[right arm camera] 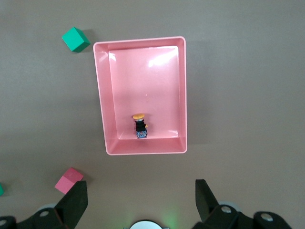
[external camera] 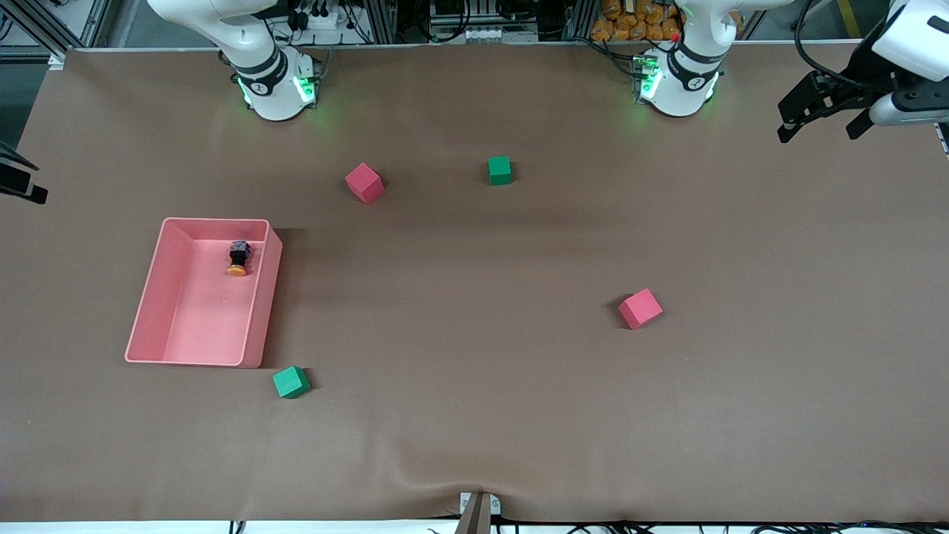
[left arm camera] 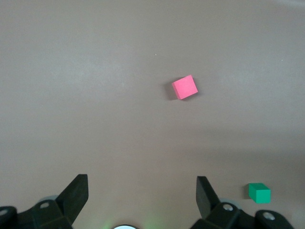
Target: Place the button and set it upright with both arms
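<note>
From the front camera, the button (external camera: pixel 238 259) lies on its side in a pink tray (external camera: pixel 261 297) toward the right arm's end of the brown table (external camera: pixel 474 415), orange cap pointing at the camera, close to the wall nearest the robots. A green cube (external camera: pixel 291 382) sits just off the tray's nearest corner; a pink cube (external camera: pixel 364 182) and a second green cube (external camera: pixel 500 170) lie nearer the bases, another pink cube (external camera: pixel 640 308) toward the left arm's end. The left gripper (external camera: pixel 821 119) hangs released over the table's edge at its own end. The left wrist view shows spread fingers (left arm camera: pixel 76 193) above cloth with a pink cube and a green cube on it. The right wrist view shows the right gripper (right arm camera: pixel 140 200) released high over the tray, nothing covering the button.
</note>
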